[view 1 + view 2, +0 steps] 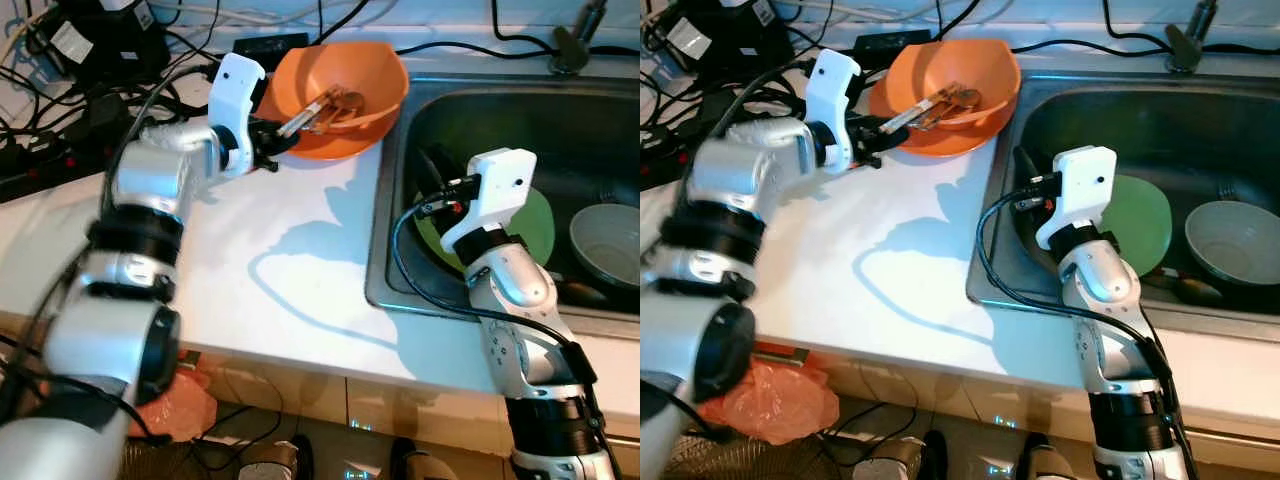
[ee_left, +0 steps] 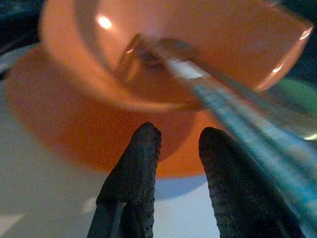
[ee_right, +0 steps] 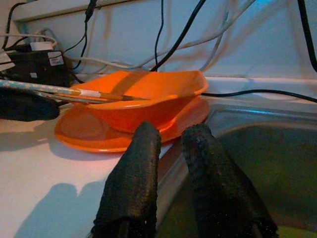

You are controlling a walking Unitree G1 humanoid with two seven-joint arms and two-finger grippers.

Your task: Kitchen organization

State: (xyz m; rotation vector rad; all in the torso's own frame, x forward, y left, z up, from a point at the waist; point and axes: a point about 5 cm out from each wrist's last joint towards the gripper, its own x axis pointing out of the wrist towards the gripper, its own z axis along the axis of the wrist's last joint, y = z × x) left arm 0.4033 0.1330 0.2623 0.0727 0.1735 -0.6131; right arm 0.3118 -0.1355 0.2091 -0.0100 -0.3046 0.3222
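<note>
An orange bowl (image 1: 345, 90) sits on an orange plate (image 1: 330, 148) at the back of the white counter (image 1: 290, 260), beside the sink. Several utensils (image 1: 325, 105) lie in the bowl, their long handles sticking out over its rim towards my left gripper (image 1: 283, 140). That gripper hovers at the plate's edge, open, with nothing between its fingers (image 2: 141, 163); the handles (image 2: 223, 104) pass just beside and above them. My right gripper (image 1: 432, 168) hangs over the left end of the sink, open and empty, its fingers (image 3: 138, 168) pointing towards the bowl.
The steel sink (image 1: 395, 270) holds a green plate (image 1: 540, 225) and a pale bowl (image 1: 605, 245), with a tap (image 1: 580, 35) behind. Black cables and power strips (image 1: 60, 90) crowd the counter's back left. An orange bag (image 1: 180, 400) lies on the floor.
</note>
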